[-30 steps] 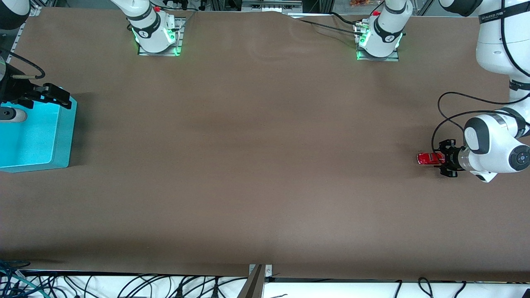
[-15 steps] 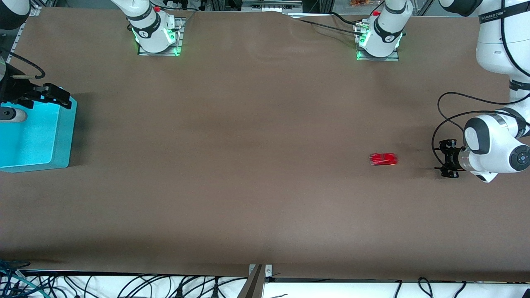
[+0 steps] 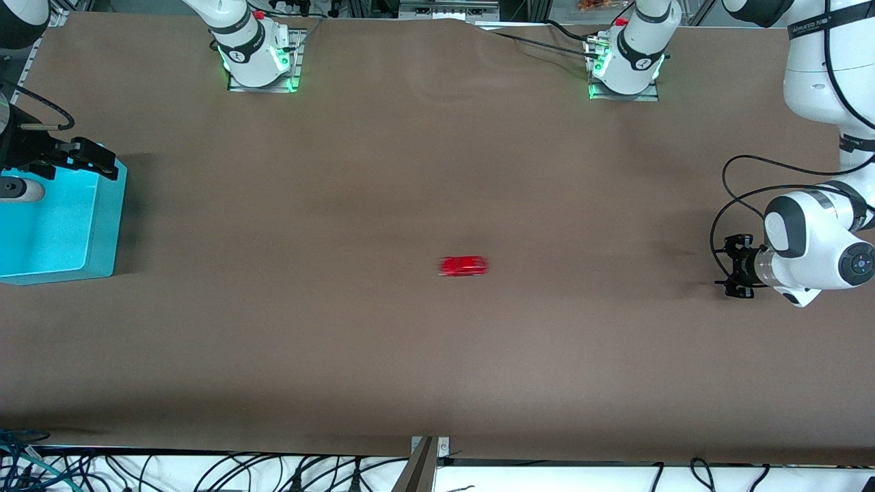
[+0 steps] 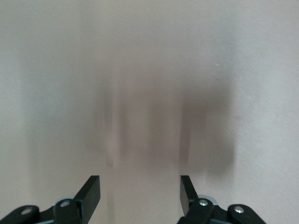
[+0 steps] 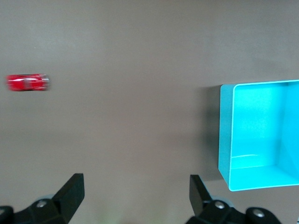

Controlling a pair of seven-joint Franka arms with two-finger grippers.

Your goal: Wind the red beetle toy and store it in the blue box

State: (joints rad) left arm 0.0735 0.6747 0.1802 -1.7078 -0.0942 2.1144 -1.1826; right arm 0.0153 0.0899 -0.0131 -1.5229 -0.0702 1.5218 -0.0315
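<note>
Loose mid-desk [image 3: 424,355], well apart from the blue box [image 3: 102,225], the blurred red beetle toy [image 3: 463,266] may roll off or miss the box, since the left gripper [image 3: 733,266] and the right gripper [image 5: 135,191] both gape empty.

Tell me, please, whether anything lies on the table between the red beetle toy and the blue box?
Nothing visible does. The red beetle toy sits mid-table, with only bare brown table between it and the blue box at the right arm's end.

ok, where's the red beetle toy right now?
In the front view, the red beetle toy sits alone mid-table, between the blue box and the open left gripper, touching neither.
</note>
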